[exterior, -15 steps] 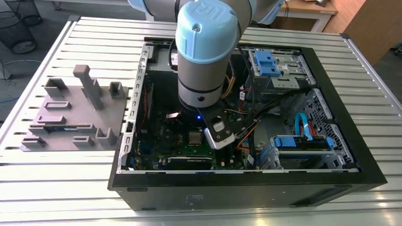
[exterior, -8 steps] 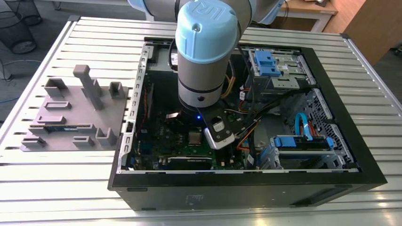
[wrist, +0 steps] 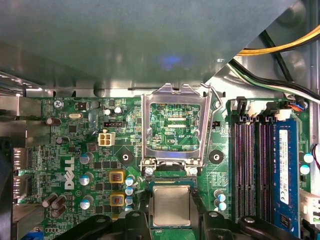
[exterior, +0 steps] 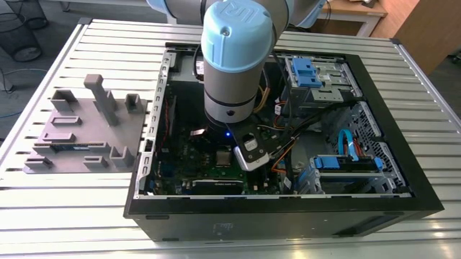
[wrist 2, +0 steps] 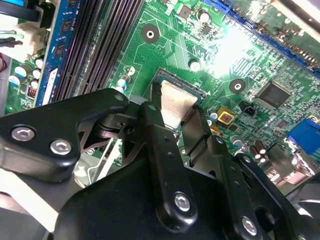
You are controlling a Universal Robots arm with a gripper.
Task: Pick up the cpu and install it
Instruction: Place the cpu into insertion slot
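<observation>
Inside the open computer case point(exterior: 288, 218), low over the green motherboard point(wrist: 75, 145), the gripper point(wrist 2: 174, 117) straddles the cpu point(wrist: 171, 205). Both black fingers point(wrist 2: 150, 120) press against opposite edges of the cpu, clasping it. The cpu lies flat in its socket, just beside the raised socket frame point(wrist: 146, 130). A seated memory stick point(wrist: 282, 170) stands well apart.

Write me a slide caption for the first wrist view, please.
The tool poised over the cpu on the motherboard, beside the opened metal socket frame.
</observation>
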